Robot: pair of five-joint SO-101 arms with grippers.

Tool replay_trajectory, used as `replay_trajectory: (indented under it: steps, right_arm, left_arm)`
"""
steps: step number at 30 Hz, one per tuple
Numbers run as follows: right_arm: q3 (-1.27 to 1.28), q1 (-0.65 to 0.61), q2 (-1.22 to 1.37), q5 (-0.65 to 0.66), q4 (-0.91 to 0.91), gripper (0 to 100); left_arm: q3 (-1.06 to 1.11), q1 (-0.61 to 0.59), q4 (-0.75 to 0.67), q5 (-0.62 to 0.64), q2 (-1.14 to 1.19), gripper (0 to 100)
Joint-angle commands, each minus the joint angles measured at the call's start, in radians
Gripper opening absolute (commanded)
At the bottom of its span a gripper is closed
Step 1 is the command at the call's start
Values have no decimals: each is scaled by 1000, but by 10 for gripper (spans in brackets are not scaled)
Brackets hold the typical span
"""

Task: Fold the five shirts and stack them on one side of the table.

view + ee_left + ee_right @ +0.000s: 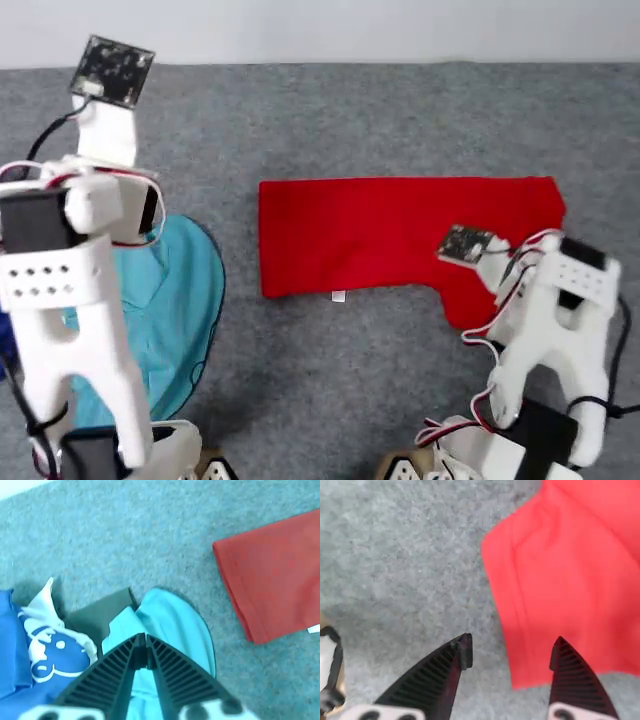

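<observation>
A red shirt [400,235] lies partly folded in the middle of the grey table, with one sleeve hanging toward the front right. My right gripper [512,655] is open just above that sleeve's edge [560,580], one finger over the carpet and the other over the red cloth. A teal shirt [175,300] lies at the left side on top of a pile. My left gripper [146,641] is shut above the teal shirt [172,625], holding nothing. A blue shirt with a white print [30,655] lies to the left of the teal one, and a dark grey shirt [95,617] lies under both.
The table is covered in grey carpet [400,110]. The back wall edge runs along the far side. The left arm's white body [70,290] stands over the pile, and the right arm's base [540,420] sits at the front right.
</observation>
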Motion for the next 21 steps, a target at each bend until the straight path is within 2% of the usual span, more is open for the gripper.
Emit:
replay_trajectory:
  steps: [1, 7, 15, 21]
  right_arm:
    - [60, -19, -8, 9, -111, 261]
    - [146, -21, 1, 9, -321, 262]
    - [184, -59, 2, 6, -378, 258]
    - [241, -70, 1, 11, -372, 123]
  left_arm:
    - [35, -18, 17, -5, -68, 7]
    - [82, -28, 17, -3, -81, 7]
    - [87, -28, 17, -3, -78, 7]
    - [87, -29, 17, -3, -77, 7]
